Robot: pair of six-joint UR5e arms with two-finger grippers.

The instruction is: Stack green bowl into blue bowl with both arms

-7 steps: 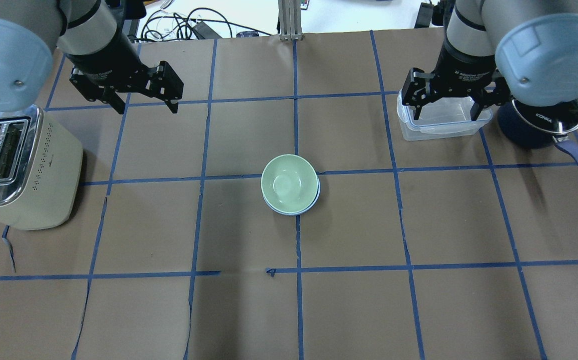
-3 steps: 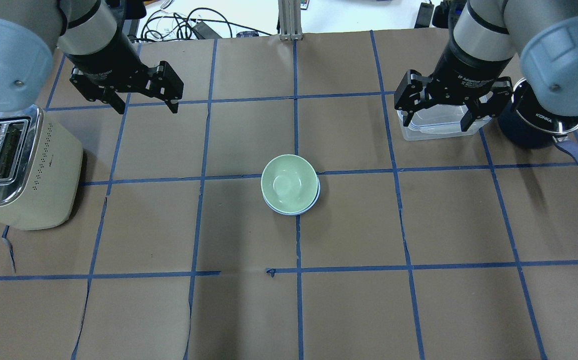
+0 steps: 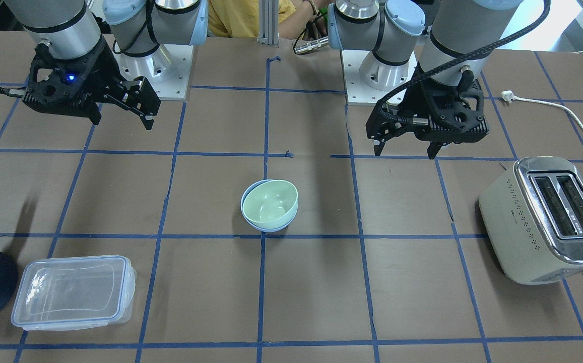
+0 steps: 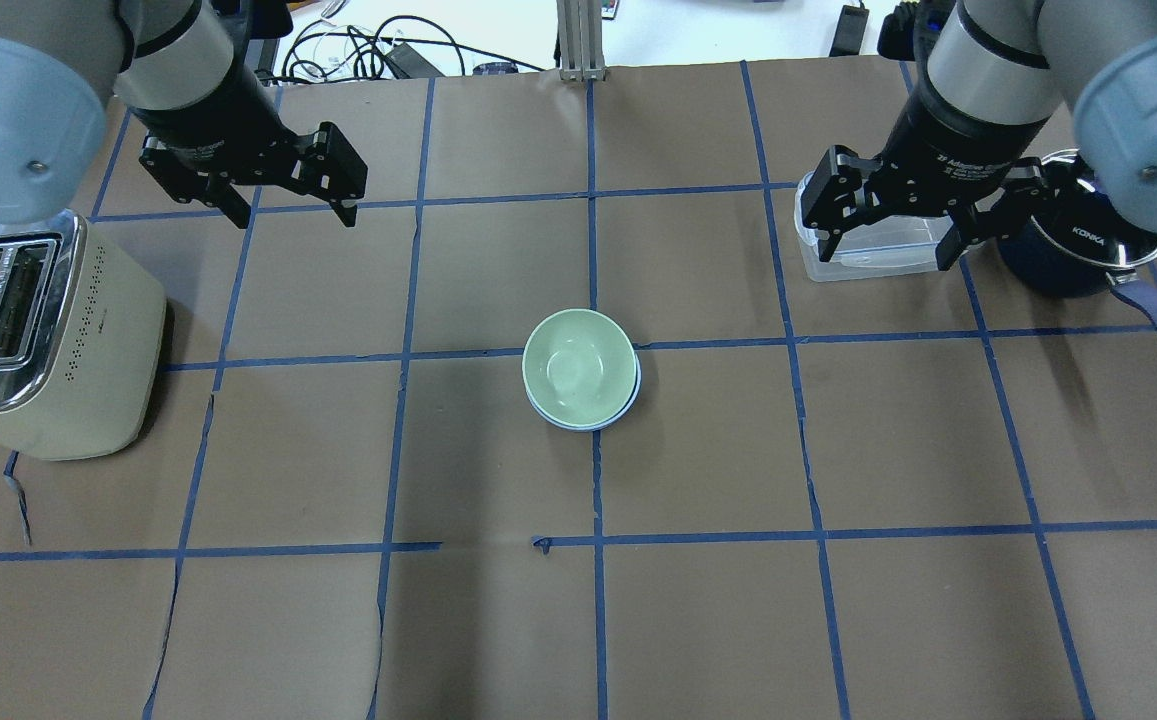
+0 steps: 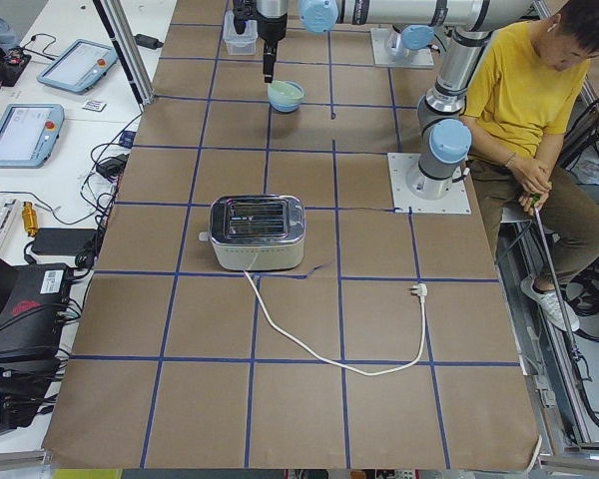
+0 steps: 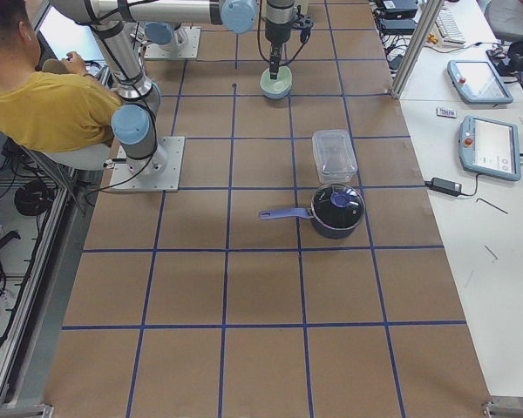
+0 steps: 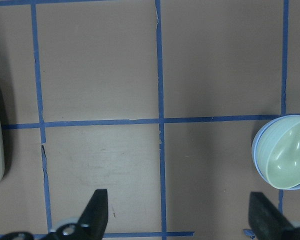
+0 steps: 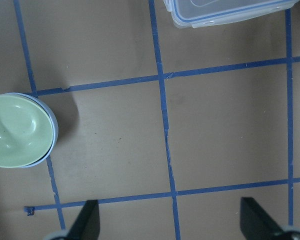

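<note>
The green bowl (image 4: 578, 365) sits nested inside the blue bowl (image 4: 628, 402) at the table's middle; only the blue rim shows around it. The pair also shows in the front view (image 3: 270, 203), the left wrist view (image 7: 285, 157) and the right wrist view (image 8: 17, 131). My left gripper (image 4: 288, 195) hangs open and empty at the back left, far from the bowls. My right gripper (image 4: 893, 225) hangs open and empty at the back right, high above the bare table.
A cream toaster (image 4: 33, 340) stands at the left edge. A clear plastic container (image 4: 873, 245) and a dark blue saucepan (image 4: 1088, 245) with its handle sit at the back right. A person in yellow (image 5: 524, 90) sits behind the robot.
My right arm has swung a little to the right and away from the middle, its gripper still open. The left arm and the bowls have not moved.
</note>
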